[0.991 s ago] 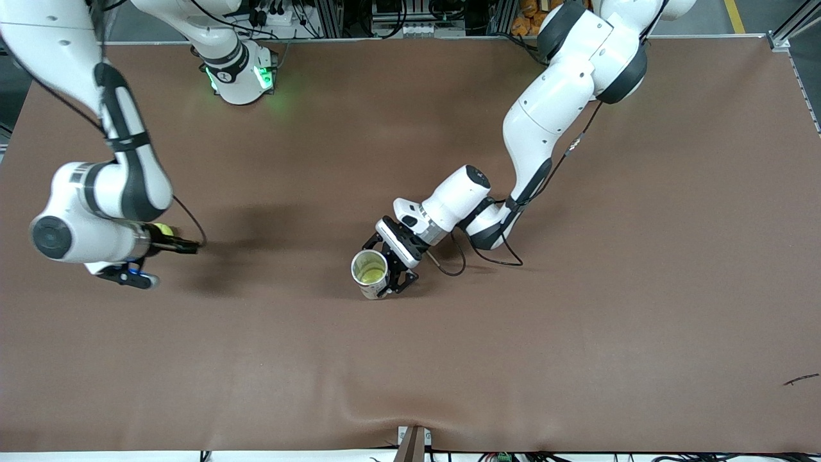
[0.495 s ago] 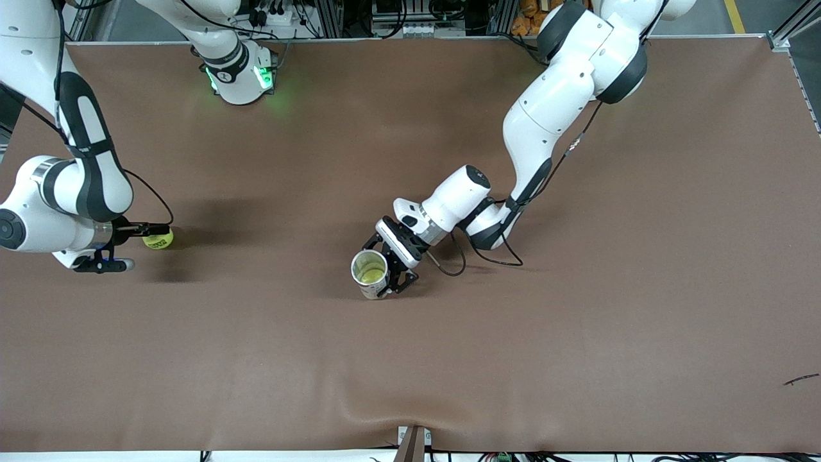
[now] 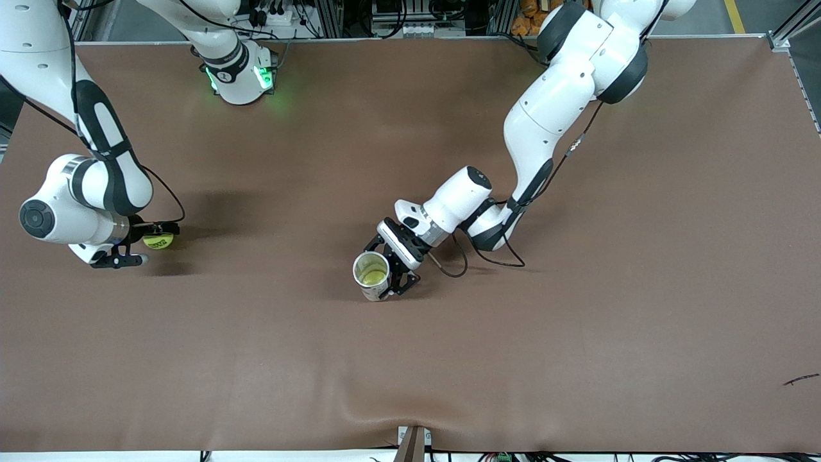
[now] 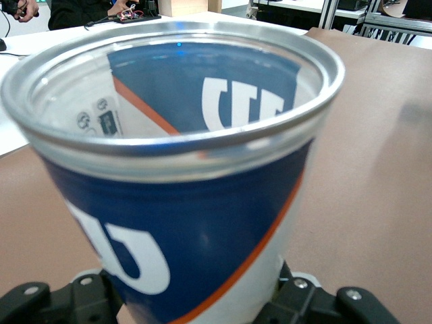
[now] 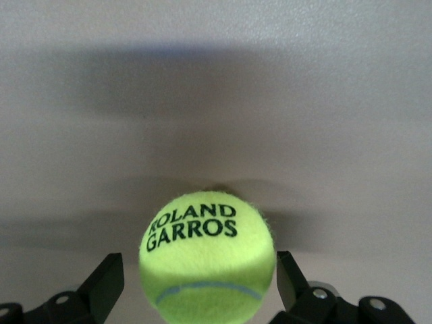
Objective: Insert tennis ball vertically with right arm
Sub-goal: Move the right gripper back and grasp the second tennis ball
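A yellow-green tennis ball point(image 3: 158, 242) printed ROLAND GARROS point(image 5: 208, 253) lies on the brown table near the right arm's end. My right gripper point(image 3: 157, 244) point(image 5: 199, 280) is low at the table and open. One finger stands on each side of the ball, and a gap shows beside it. At mid-table my left gripper point(image 3: 383, 273) point(image 4: 196, 297) is shut on an upright blue-and-white can point(image 3: 371, 274) point(image 4: 202, 202). The can has an orange stripe and a metal rim. Its open mouth faces up, with something yellowish inside.
The brown mat point(image 3: 577, 321) stretches wide around both grippers. The right arm's base point(image 3: 240, 77) glows green at the table's back edge. A small dark scrap point(image 3: 800, 380) lies near the front camera at the left arm's end.
The right arm swung out toward its end of the table, then came partway back. Its open fingers now straddle the ball. The left arm and the can have barely moved.
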You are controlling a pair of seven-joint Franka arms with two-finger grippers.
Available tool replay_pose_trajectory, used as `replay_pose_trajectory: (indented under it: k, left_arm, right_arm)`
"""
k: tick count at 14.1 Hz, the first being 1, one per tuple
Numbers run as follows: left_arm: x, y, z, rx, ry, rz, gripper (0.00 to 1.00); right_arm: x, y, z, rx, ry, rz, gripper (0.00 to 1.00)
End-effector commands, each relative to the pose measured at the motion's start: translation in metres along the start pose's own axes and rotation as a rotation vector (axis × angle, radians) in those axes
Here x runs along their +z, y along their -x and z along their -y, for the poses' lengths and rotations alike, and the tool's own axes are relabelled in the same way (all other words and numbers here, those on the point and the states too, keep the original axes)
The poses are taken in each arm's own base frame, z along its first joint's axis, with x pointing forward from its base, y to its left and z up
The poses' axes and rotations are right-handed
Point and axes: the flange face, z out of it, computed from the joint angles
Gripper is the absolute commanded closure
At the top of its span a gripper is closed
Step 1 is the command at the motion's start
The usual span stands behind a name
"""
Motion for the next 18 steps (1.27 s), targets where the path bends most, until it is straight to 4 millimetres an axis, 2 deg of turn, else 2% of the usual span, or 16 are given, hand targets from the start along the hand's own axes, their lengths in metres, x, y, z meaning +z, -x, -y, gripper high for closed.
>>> replay_pose_trajectory:
  k: [1, 5, 7, 8, 10, 12, 14, 16, 18]
  left_arm:
    - [0.002, 0.004, -0.001, 0.015, -0.004, 0.014, 0.19]
    - [0.003, 0.005, -0.005, 0.015, -0.001, 0.015, 0.19]
    - [0.004, 0.006, -0.008, 0.013, 0.002, 0.017, 0.19]
    - [0.004, 0.007, -0.008, 0.013, 0.002, 0.018, 0.19]
    - [0.004, 0.007, -0.010, 0.013, 0.004, 0.018, 0.19]
    - [0.004, 0.006, -0.010, 0.010, 0.004, 0.016, 0.19]
    - [0.003, 0.006, -0.008, 0.012, 0.002, 0.015, 0.19]
    - [0.003, 0.004, -0.007, 0.006, 0.000, 0.012, 0.19]
    - [0.003, 0.004, -0.007, 0.003, 0.000, 0.012, 0.19]
  right_arm:
    - [0.004, -0.001, -0.004, -0.022, 0.019, -0.038, 0.00]
    - [0.006, -0.003, -0.005, -0.021, 0.023, -0.048, 0.00]
    - [0.007, -0.001, -0.006, -0.020, 0.019, -0.038, 0.27]
    - [0.008, -0.001, -0.007, -0.018, 0.017, -0.035, 0.35]
    - [0.000, -0.001, -0.006, -0.022, 0.013, -0.022, 0.36]
    - [-0.031, -0.012, -0.002, -0.029, 0.008, 0.008, 0.36]
    - [-0.077, -0.035, 0.014, -0.047, 0.007, 0.015, 0.36]
    - [-0.115, -0.056, 0.048, -0.044, 0.012, -0.023, 0.34]
    - [-0.147, -0.075, 0.100, -0.005, -0.006, -0.079, 0.33]
